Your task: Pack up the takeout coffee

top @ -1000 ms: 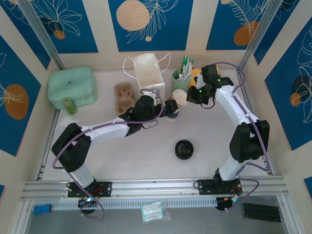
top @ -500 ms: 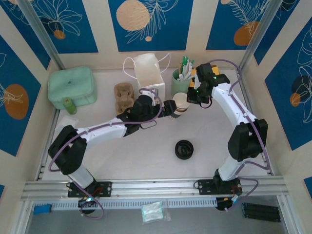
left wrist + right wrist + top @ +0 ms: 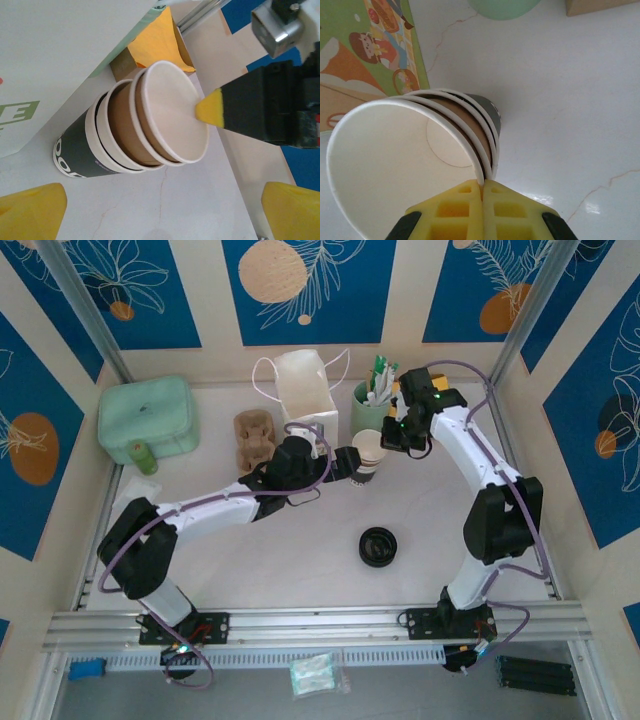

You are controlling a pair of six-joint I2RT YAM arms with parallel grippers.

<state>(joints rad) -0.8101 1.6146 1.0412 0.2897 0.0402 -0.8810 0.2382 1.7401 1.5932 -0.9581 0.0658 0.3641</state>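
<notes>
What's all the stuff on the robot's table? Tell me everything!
brown cups: two, brown with white rims, nested in the dark cups
dark cups: two, black, bottom of the stack, mid-table
lid: one, black, nearer the arms' bases
bag: one, white, at the back
cup tray: one, brown, left of the bag
holder: one, mint green, right of the bag
case: one, mint green, back left
cylinder: one, small, green, in front of the case
packet: one, pale, below the rail
left gripper: yellow fingers, open, either side of the stack
right gripper: yellow fingers, shut on the brown cups' rim
</notes>
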